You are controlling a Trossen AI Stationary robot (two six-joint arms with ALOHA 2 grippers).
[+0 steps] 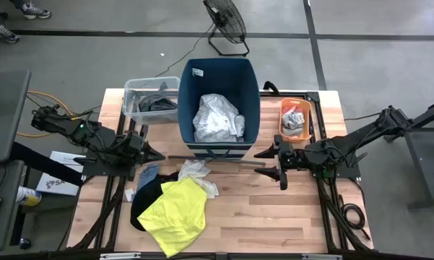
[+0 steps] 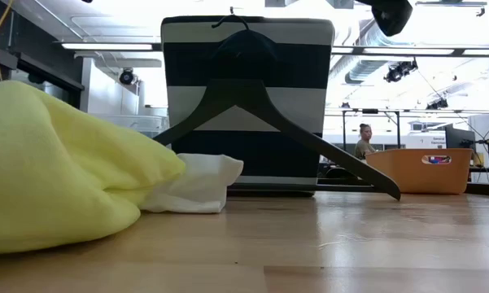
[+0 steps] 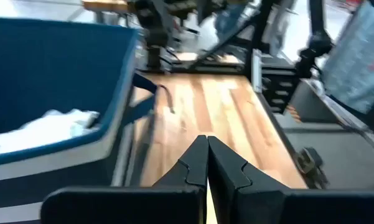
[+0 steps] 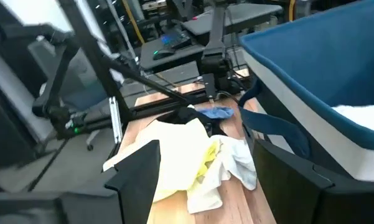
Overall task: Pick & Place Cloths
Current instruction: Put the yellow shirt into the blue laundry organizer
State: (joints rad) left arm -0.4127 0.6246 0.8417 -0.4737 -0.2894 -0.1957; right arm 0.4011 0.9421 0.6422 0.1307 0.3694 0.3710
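The cloth pile lies on the table's near-left part: a neon-yellow shirt [image 1: 175, 213] [image 2: 57, 171] [image 4: 174, 162] on top of black clothes [image 1: 146, 193], with a small white piece [image 1: 196, 173] [image 2: 197, 184] [image 4: 227, 168] and a blue piece [image 1: 149, 173] [image 4: 219, 112] beside it. A large white garment [image 1: 218, 119] [image 3: 50, 127] sits inside the tall dark-blue bin [image 1: 219, 81]. My left gripper [image 1: 157, 154] [image 3: 206, 158] hovers shut, left of the bin's near wall. My right gripper [image 1: 271, 165] [image 4: 218, 180] hovers open on the bin's right side and points at the pile.
A clear tub [image 1: 133, 97] with dark clothes stands left of the bin, and a small orange tub [image 1: 296, 119] [image 2: 423, 169] with a grey-white piece stands to its right. A dark hanger [image 2: 268, 122] leans on the bin's near wall. Bare wood lies near-right [image 1: 274, 217]. A person [image 2: 363, 140] sits far behind.
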